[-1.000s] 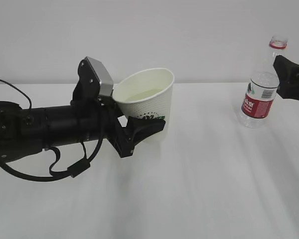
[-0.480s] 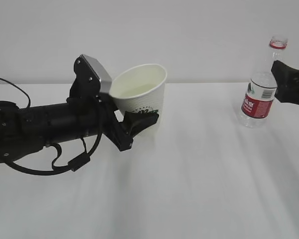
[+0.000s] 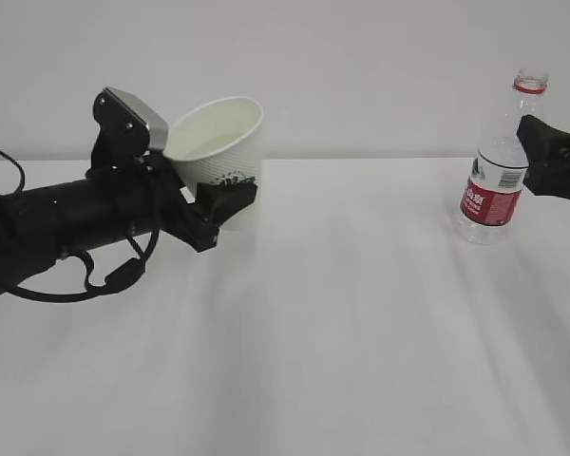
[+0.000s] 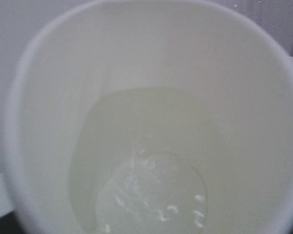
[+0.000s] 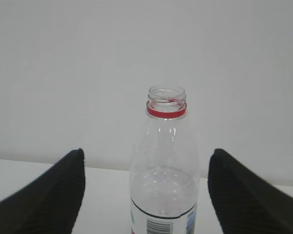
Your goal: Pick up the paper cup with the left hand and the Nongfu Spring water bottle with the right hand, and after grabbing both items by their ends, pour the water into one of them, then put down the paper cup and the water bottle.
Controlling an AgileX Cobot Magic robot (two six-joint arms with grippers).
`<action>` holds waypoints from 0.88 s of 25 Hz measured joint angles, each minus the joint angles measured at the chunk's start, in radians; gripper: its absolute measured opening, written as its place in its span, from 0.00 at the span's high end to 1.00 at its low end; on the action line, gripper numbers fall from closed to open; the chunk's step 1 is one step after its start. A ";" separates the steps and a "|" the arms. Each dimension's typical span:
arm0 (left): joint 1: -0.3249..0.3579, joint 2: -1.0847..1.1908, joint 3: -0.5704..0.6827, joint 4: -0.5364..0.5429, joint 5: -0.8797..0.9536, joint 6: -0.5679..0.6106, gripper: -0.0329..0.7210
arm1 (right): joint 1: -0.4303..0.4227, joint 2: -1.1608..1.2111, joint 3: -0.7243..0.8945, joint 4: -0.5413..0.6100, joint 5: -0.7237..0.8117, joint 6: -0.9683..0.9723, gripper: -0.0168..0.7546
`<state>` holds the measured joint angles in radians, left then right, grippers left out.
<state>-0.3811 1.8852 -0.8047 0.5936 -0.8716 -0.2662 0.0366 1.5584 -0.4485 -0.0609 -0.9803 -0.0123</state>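
My left gripper [image 3: 220, 198] is shut on the base of the paper cup [image 3: 220, 142] and holds it above the table, tilted back toward the arm. The cup fills the left wrist view, and the faintly yellowish water [image 4: 136, 165] pools in its bottom; the jaws are hidden there. The Nongfu Spring water bottle [image 3: 495, 176] stands upright and uncapped on the table at the far right, with water [image 5: 163, 187] in it to above the label. My right gripper [image 3: 543, 152] hangs open just to its right. In the right wrist view the bottle [image 5: 165, 161] stands between the two black fingers [image 5: 49, 195], apart from both.
The white table [image 3: 361, 332] runs across the whole exterior view, with a plain light wall behind it. Loose black cables [image 3: 114, 275] hang under the left arm.
The left arm has drawn back to the left, carrying the cup with it. The bottle and the right gripper have stayed where they were.
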 joint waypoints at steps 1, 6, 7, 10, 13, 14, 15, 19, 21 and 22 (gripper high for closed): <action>0.007 0.000 0.000 0.000 0.000 0.000 0.32 | 0.000 0.000 0.000 0.000 0.000 0.000 0.22; 0.057 0.000 0.000 -0.011 0.000 0.000 0.32 | 0.000 0.000 0.000 0.000 0.000 0.000 0.22; 0.066 0.000 0.000 -0.021 0.000 0.000 0.32 | 0.000 0.000 0.000 0.000 0.000 0.000 0.22; 0.093 0.000 0.000 -0.045 0.000 0.001 0.32 | 0.000 0.002 0.000 0.000 -0.002 0.000 0.22; 0.119 0.000 0.000 -0.049 0.000 0.001 0.33 | 0.000 0.002 0.000 0.000 -0.002 0.000 0.22; 0.130 0.000 0.000 -0.052 0.000 0.001 0.33 | 0.000 0.002 0.000 0.000 -0.002 0.000 0.22; 0.138 0.000 0.000 -0.059 0.000 0.001 0.33 | 0.000 0.002 0.000 0.000 -0.002 0.000 0.22; 0.173 0.000 0.000 -0.086 0.000 0.002 0.33 | 0.000 0.002 0.000 0.000 -0.002 0.000 0.22; 0.193 0.000 0.000 -0.091 0.000 0.002 0.34 | 0.000 0.002 0.000 0.000 -0.002 0.000 0.22; 0.201 0.000 0.000 -0.093 0.000 0.002 0.34 | 0.000 0.002 0.000 0.000 -0.002 0.000 0.22</action>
<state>-0.1805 1.8852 -0.8047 0.5006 -0.8716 -0.2638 0.0366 1.5599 -0.4485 -0.0609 -0.9820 -0.0123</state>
